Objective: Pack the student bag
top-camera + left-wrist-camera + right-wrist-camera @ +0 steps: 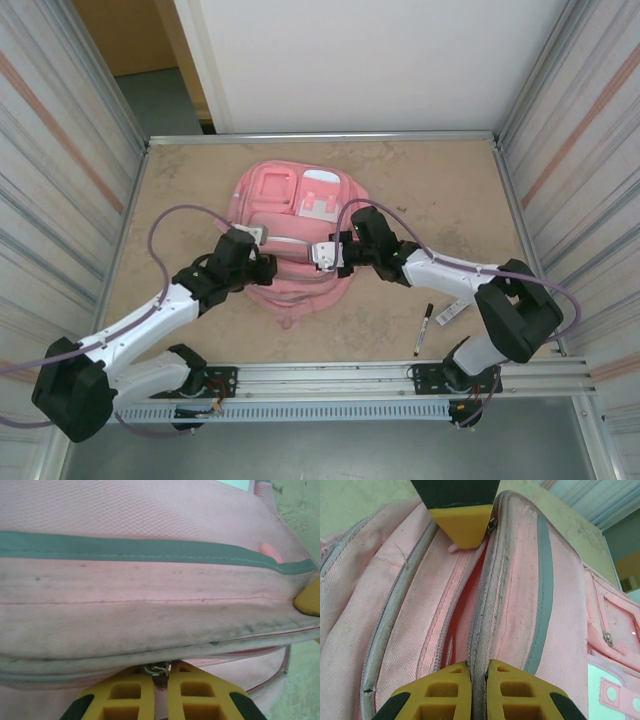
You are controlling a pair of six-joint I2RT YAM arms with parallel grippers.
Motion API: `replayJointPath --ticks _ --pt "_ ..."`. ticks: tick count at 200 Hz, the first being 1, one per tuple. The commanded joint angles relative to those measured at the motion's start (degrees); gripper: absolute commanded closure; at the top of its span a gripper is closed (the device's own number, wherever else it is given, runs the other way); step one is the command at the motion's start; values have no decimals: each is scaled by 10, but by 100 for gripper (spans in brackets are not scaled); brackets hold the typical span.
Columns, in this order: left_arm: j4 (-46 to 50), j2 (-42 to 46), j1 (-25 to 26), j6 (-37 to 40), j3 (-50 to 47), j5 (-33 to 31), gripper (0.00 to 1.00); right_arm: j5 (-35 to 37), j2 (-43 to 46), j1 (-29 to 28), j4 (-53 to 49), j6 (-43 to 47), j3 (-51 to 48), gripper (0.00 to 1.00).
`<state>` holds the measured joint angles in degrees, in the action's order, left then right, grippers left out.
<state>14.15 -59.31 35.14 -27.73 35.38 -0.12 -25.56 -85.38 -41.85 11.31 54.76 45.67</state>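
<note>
Top external view: the student bag [272, 188] lies flat in the middle of the table [440, 190], an arm reaching onto it from each side. A marker pen [424, 329] rests on the bare board near the right arm's base.
Left wrist view: close detail the overhead camera blurs – a small metal zip pull [159, 669] at the bag's seam.
Left gripper [160, 695]: yellow fingers pressed together on that zip pull.
Right gripper [479, 687]: fingers pinched tight on the bag's zip edge (a ridge of fabric between them).
Fabric: pink woven mesh, puffy and rounded – crossed by a grey-green band, with grubby piping.
Fingers: blocky yellow plastic with hollow square cells.
</note>
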Motion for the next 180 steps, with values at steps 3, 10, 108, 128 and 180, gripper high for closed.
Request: replayJointPath --ticks 3,10,108,128,180 --pt "-29 32 -16 26 -23 -84 100 67 28 -32 -43 11 -11 100" --pt "-45 37 -17 30 -32 -87 100 80 28 -40 -52 12 -12 100" --pt "-173 1 61 13 2 53 100 150 40 -109 -6 -79 -11 45" --pt "-177 1 61 0 -3 69 100 166 43 -90 22 -98 -23 46" --pt "-190 46 58 -53 -59 60 100 47 87 -63 -10 -25 -56 51"
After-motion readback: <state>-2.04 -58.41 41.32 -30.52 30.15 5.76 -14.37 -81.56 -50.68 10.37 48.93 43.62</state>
